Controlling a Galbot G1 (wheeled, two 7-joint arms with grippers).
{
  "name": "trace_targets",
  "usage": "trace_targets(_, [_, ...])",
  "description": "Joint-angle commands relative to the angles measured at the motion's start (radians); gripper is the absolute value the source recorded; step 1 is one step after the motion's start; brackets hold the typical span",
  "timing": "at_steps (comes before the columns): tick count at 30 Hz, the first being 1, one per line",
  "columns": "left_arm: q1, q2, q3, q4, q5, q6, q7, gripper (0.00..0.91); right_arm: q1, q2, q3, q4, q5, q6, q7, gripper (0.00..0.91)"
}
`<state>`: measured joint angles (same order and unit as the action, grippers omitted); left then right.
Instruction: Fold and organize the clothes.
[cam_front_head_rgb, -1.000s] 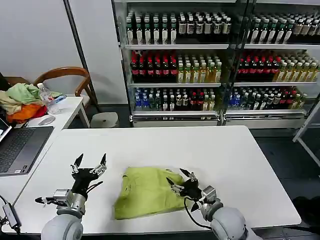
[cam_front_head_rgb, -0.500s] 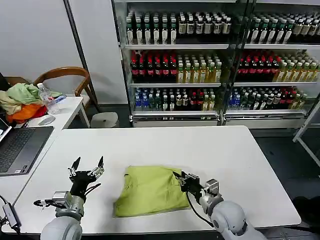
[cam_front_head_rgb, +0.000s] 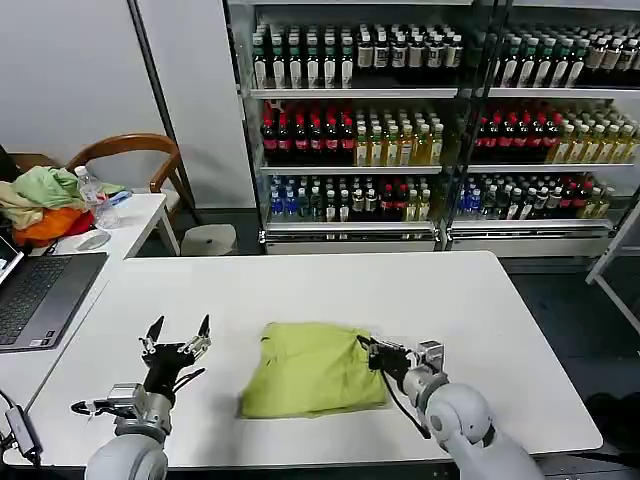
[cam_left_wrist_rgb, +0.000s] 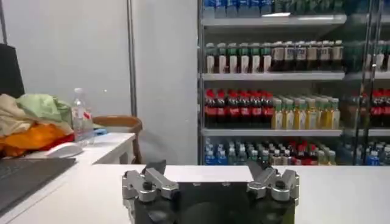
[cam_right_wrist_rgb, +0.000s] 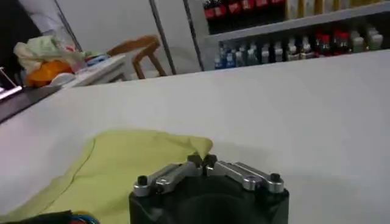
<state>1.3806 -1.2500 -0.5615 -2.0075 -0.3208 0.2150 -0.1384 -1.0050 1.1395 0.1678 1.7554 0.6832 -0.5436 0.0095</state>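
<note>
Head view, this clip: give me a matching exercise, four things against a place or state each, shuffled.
Things:
1. T-shirt
2. left gripper
3. right gripper
4. laptop

Places or states:
A. open, above bare table
B. side table, on the robot's left
C. shut, at the shirt's edge
D. folded on the white table

Pairs: 1-D, 2-A, 3-C, 4-B

No words or numbers can be read; the bottles (cam_front_head_rgb: 350, 140) on the shelves are too small.

Black end effectors, left (cam_front_head_rgb: 176, 335) and right (cam_front_head_rgb: 371, 352), with silver screwed finger links; rounded grey arm housings; thin black cables at the wrists.
</note>
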Motion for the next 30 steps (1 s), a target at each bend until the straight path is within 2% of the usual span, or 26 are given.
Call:
trace_targets(1, [0.001, -0.002, 0.002, 0.001, 0.007, 0.001, 0.000, 0.907, 0.147, -0.031, -0.001, -0.142, -0.090, -0.023, -0.169, 0.000])
trace_targets(4, [0.005, -0.001, 0.000, 0.001, 0.010, 0.000, 0.001, 0.907, 0.186, -0.034, -0.004, -0.177, -0.119, -0.012, -0.205, 0.000])
trace_targets(7, [0.007, 0.003, -0.004, 0.003, 0.010, 0.000, 0.001, 0.907, 0.208, -0.031, -0.006, -0.201, -0.124, -0.010, -0.206, 0.000])
trace_targets(13, [0.008, 0.008, -0.003, 0.006, 0.010, -0.001, 0.001, 0.907, 0.210, -0.017, -0.004, -0.239, -0.135, 0.017, -0.188, 0.000])
trace_targets(22, [0.003, 0.011, 0.012, 0.016, 0.017, -0.004, 0.002, 0.907, 0.178, 0.003, 0.012, -0.242, -0.136, 0.063, -0.122, 0.000])
trace_targets(29, [-0.002, 0.013, 0.018, 0.019, 0.019, -0.005, 0.003, 0.907, 0.172, 0.008, 0.013, -0.233, -0.138, 0.069, -0.124, 0.000])
trace_targets(30, [-0.004, 0.013, 0.020, 0.019, 0.020, -0.005, 0.003, 0.907, 0.174, 0.009, 0.011, -0.235, -0.139, 0.066, -0.120, 0.907])
